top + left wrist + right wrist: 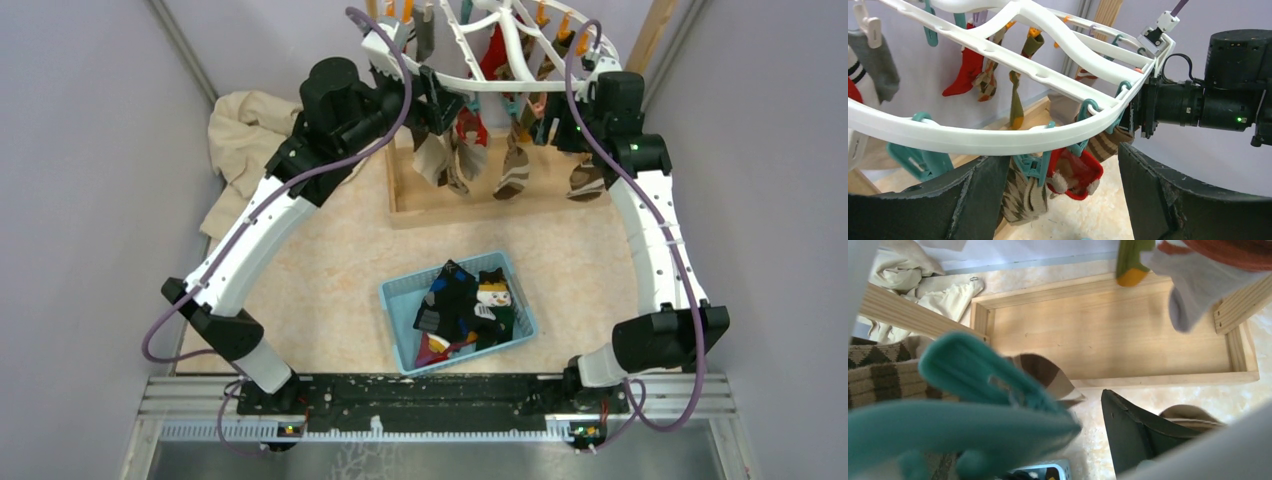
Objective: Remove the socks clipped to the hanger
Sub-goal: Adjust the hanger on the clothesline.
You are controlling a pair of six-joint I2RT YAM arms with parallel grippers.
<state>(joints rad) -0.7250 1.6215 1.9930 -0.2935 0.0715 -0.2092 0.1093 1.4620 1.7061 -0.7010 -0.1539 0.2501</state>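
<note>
The white hanger (pixel 500 75) hangs at the back with several socks clipped under it. In the left wrist view my left gripper (pixel 1060 165) is open just under the hanger's rim (pixel 998 137). A brown argyle sock (pixel 1023 197) on a teal clip (pixel 1030 167) and a red sock (pixel 1078 172) hang between its fingers (pixel 973 200). My right gripper (pixel 1060 400) is open around a blurred teal clip (pixel 973 405) holding a brown striped sock (pixel 1048 372). Only its right finger (pixel 1133 435) shows, a gap away from the clip.
A blue basket (pixel 400 300) holding several socks sits on the table in front. The wooden stand's base (pixel 500 200) lies under the hanger. A beige cloth (pixel 245 140) is heaped at the back left. Both arms are at opposite ends of the hanger's front rim.
</note>
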